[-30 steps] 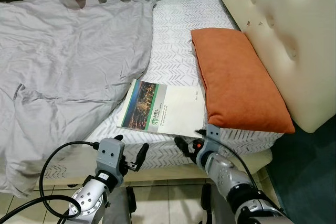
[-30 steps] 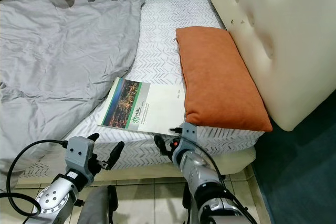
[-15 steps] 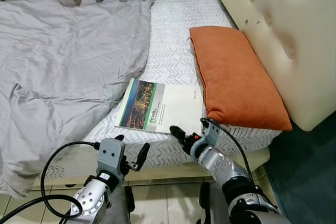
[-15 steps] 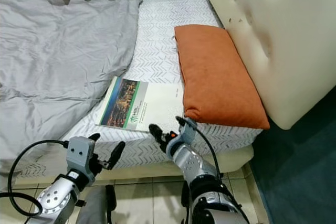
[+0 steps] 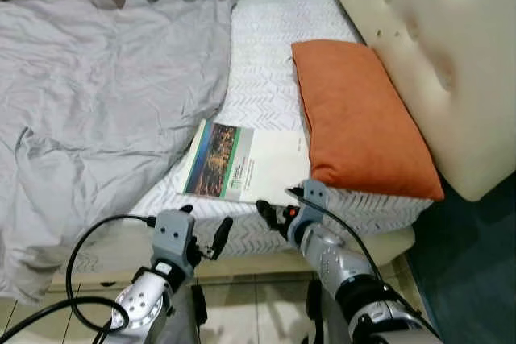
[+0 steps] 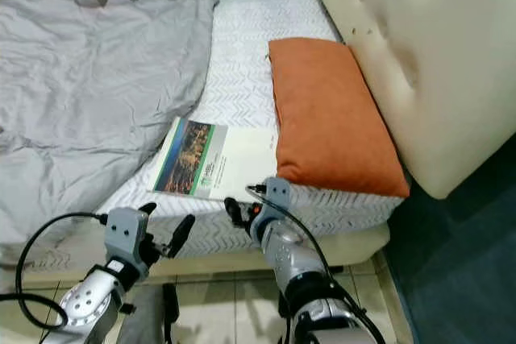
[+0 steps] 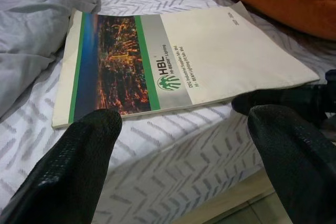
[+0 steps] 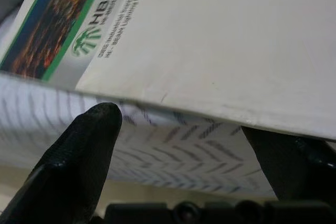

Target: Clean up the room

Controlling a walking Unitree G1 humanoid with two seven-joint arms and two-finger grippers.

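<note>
A rumpled grey duvet [image 5: 97, 94] covers the far left of the bed. The left gripper [image 5: 201, 238] hangs off the mattress edge, fingers spread wide and empty, the booklet [image 5: 246, 165] lying ahead of them and well apart; it looks to be waiting its turn. The right gripper [image 5: 278, 209] sits right at the booklet's near edge, its two fingers parted with that edge between them, one low against the chevron sheet [image 8: 173, 145], probably to slip under the overhanging cover. Whether either finger touches the paper I cannot tell. Beyond the jaws, the orange pillow [image 5: 363, 118] lies just past the booklet, beside the cream headboard [image 5: 435, 46].
</note>
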